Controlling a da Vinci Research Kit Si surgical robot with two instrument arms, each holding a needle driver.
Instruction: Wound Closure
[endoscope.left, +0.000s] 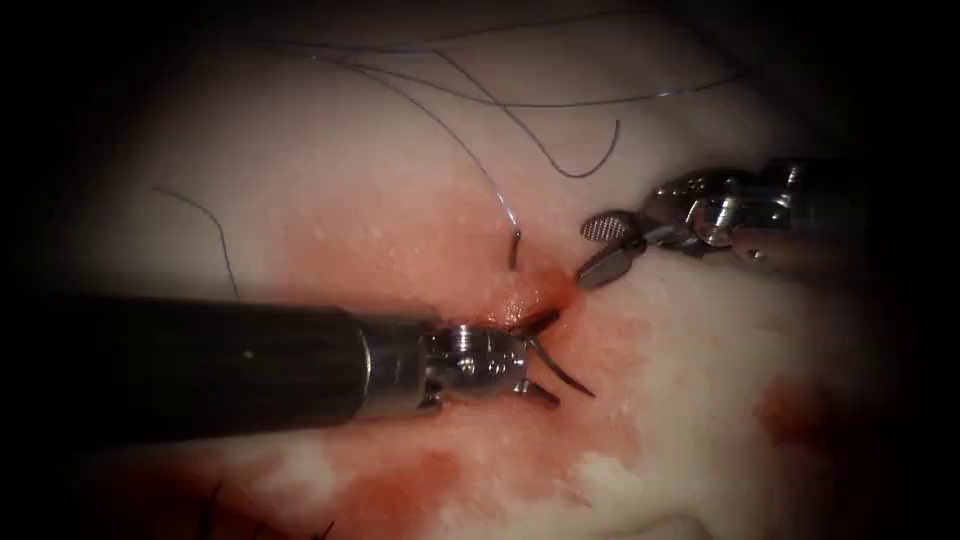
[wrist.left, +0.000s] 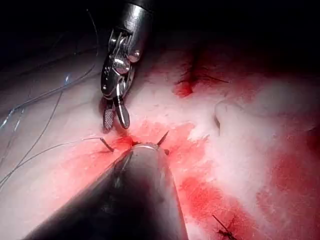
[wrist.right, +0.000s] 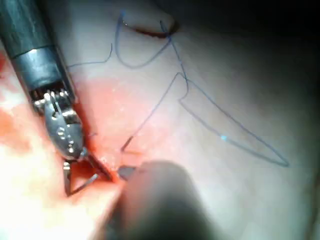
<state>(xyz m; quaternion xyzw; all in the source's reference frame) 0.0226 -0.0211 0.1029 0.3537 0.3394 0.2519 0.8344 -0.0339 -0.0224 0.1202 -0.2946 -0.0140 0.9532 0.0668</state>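
- Between the left hand (endoscope.left: 540, 358)'s spread, empty fingers, the needle (endoscope.left: 560, 370)'s tip emerges from the tissue (endoscope.left: 400, 180).
- Just right of the cut (endoscope.left: 535, 290), the right hand (endoscope.left: 605, 248) hovers open, empty.
- Its tail end, trailing thread (endoscope.left: 450, 125), stands above the cut.

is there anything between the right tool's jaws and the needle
Nothing visible. The right tool hangs open and empty at the cut's right edge. The needle sits in the tissue, its tail out on the left, its tip beside the open left tool.

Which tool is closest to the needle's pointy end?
The left tool: the needle tip lies between its open jaws. The right tool, open and empty, sits farther away.
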